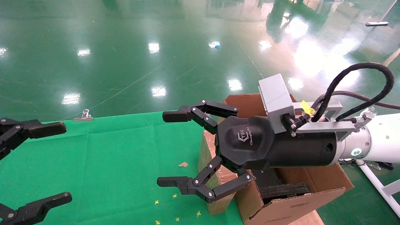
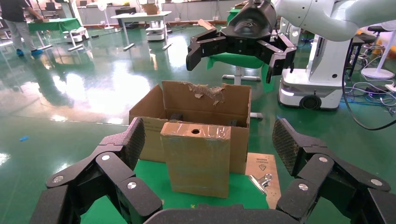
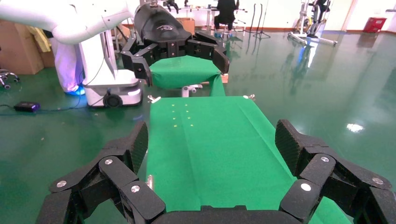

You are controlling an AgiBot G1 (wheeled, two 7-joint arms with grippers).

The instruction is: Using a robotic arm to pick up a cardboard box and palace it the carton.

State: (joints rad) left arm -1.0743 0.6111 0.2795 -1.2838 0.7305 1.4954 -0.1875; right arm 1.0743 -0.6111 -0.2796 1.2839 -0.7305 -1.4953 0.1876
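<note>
while right claw [image 1: 162, 149] gapes, glossy taped cardboard box [image 2: 196, 157] touches corrugated carton [image 2: 205, 105].

Right gripper [image 1: 168, 149] (wide open) above carton [image 1: 300, 200]

The tabletop [image 1: 109, 156] was bright green. The cardboard box [image 2: 196, 158] and carton [image 1: 290, 206] were brown, both claws, left [image 1: 34, 165] and right [image 1: 175, 150], black, the robotic arm [image 1: 381, 137] white.
</note>
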